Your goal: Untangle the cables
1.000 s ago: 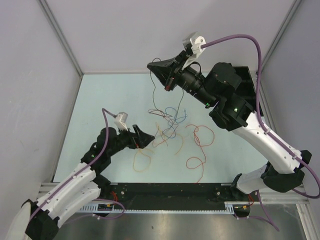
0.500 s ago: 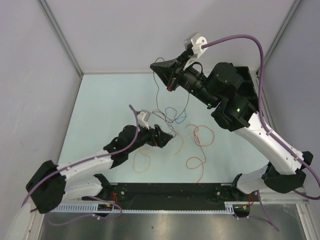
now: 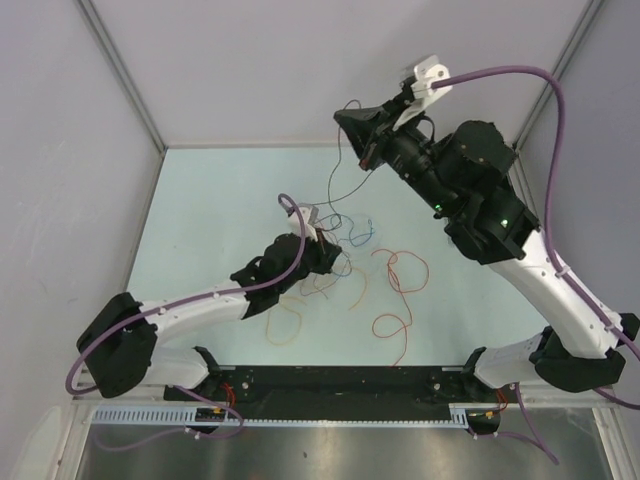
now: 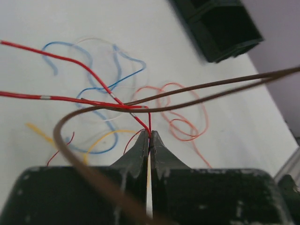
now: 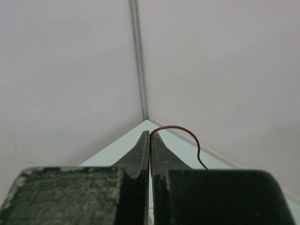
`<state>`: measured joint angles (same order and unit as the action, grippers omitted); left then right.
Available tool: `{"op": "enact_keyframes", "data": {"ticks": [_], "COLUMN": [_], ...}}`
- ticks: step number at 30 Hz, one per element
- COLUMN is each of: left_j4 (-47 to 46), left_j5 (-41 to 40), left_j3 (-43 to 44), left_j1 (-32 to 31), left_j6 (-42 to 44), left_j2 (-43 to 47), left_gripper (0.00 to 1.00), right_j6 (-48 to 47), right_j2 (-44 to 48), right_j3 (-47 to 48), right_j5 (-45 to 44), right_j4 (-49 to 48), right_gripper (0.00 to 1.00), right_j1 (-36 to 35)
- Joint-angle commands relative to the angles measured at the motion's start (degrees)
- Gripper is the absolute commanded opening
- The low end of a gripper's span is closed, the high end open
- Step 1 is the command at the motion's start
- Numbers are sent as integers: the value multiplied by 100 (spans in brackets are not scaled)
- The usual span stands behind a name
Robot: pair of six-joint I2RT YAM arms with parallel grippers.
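Note:
The cables lie tangled mid-table: a blue cable [image 3: 361,236], an orange cable [image 3: 285,322] and a red-orange cable [image 3: 402,272]. My left gripper [image 3: 338,264] reaches low into the tangle and is shut on a thin red cable [image 4: 89,70] right at its fingertips [image 4: 150,136]. Blue [image 4: 117,79], yellow [image 4: 99,138] and salmon [image 4: 187,112] cables lie beneath it. My right gripper [image 3: 342,118] is raised near the back wall, shut on a dark cable [image 3: 347,178] that hangs down to the tangle. That dark cable [image 5: 187,131] curls out of the right jaws [image 5: 150,135] and crosses the left wrist view [image 4: 211,89].
White walls close in the table on the left, back and right, with a corner post [image 5: 139,61] straight ahead of the right gripper. A dark box [image 4: 220,23] sits at the far right of the table. The arm bases stand along the near edge [image 3: 340,385].
My left arm has stretched right into the tangle and its jaws have gone from open to shut on the red cable. My right gripper has moved right and up with the dark cable.

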<state>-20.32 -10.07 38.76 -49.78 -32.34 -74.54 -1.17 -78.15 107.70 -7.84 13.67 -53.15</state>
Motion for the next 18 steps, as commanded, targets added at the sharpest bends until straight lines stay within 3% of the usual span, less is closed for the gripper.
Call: {"op": "enact_keyframes", "data": {"ticks": [1, 8, 14, 15, 16, 17, 18], "left_j4": [1090, 1697, 2144, 2163, 2320, 2426, 2558], "left_j5": [-585, 425, 619, 681, 847, 909, 945], "left_j3": [-8, -747, -379, -300, -99, 33, 174], "left_j1": [626, 2725, 3009, 3009, 3009, 3009, 3009], "left_j6": [-34, -528, -458, -423, -388, -353, -291], "left_j2": [212, 247, 90, 46, 19, -33, -43], "left_gripper": [0, 0, 0, 5, 43, 66, 82], "right_j6": [-384, -753, -815, -832, -867, -902, -937], "right_j2": [537, 1170, 1390, 1381, 1364, 1346, 1337], "right_j3": [637, 761, 673, 656, 630, 603, 542], "right_j5": [-666, -1246, -1528, -1554, -1650, -1703, -1782], "right_j4": [13, -31, -84, -67, -40, -31, -31], "right_gripper": [0, 0, 0, 0, 0, 0, 0], "right_j1": [278, 428, 454, 454, 454, 454, 454]}}
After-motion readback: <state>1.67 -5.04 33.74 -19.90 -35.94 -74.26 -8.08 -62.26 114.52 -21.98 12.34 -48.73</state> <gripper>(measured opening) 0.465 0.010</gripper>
